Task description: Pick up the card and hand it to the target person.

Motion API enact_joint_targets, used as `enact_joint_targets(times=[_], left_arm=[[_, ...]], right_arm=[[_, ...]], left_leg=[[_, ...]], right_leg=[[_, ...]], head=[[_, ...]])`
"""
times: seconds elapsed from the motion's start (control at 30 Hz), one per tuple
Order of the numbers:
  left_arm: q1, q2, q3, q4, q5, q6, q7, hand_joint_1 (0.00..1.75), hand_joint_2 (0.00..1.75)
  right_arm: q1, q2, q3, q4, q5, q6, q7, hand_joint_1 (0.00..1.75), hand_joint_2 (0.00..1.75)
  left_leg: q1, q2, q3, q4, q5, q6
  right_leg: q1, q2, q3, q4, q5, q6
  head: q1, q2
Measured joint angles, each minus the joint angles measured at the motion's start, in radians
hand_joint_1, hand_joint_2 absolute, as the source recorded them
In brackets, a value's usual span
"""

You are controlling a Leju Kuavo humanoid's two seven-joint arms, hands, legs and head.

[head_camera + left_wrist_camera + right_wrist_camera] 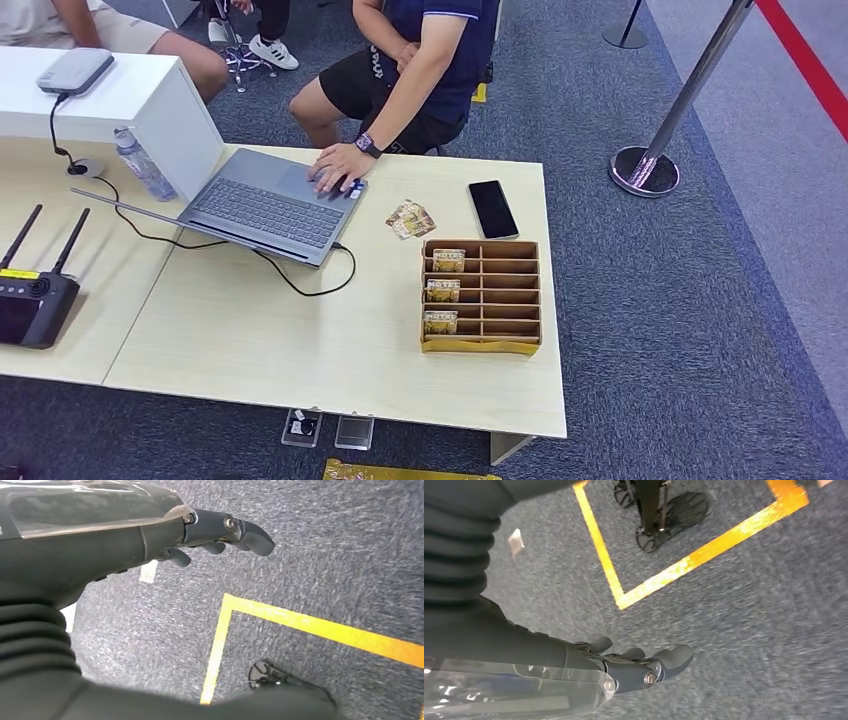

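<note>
A wooden card rack [482, 297] is seen on the light table [300, 350], close to its right edge and toward the near side. Three cards [443, 290] are standing in the rack's left column, one behind the other – each in its own slot. A few loose cards [411, 220] are lying flat on the table just beyond the rack's far left corner, and a black phone [493, 209] is placed near the far right corner of the table. An open laptop [270, 205] is set at the far edge, and a seated person's hand [338, 165] is resting on it. A black controller with two antennas [35, 290] is lying at the left edge.

The left hand [220, 535] is seen hanging above grey carpet – its fingers are loosely curled, apart, and nothing is held. The right hand [644, 665] is hanging the same way above the carpet, fingers loosely apart, with nothing held
</note>
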Motion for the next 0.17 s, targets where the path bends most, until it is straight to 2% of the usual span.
enact_joint_targets(times=[0.1,0.17], left_arm=[[0.005,0.005,-0.030,-0.002,0.040,-0.002,-0.017,0.00,0.00],[0.011,0.009,-0.061,-0.004,0.072,-0.006,-0.021,0.00,0.00]], right_arm=[[0.007,0.000,0.023,-0.001,0.015,0.013,0.000,0.00,0.00],[0.013,0.000,0.043,-0.003,0.015,0.019,0.002,0.00,0.00]], left_leg=[[0.000,0.000,0.000,0.000,0.000,0.000],[0.000,0.000,0.000,0.000,0.000,0.000]], right_leg=[[0.000,0.000,0.000,0.000,0.000,0.000],[0.000,0.000,0.000,0.000,0.000,0.000]], head=[[0.002,0.000],[0.002,0.000]])
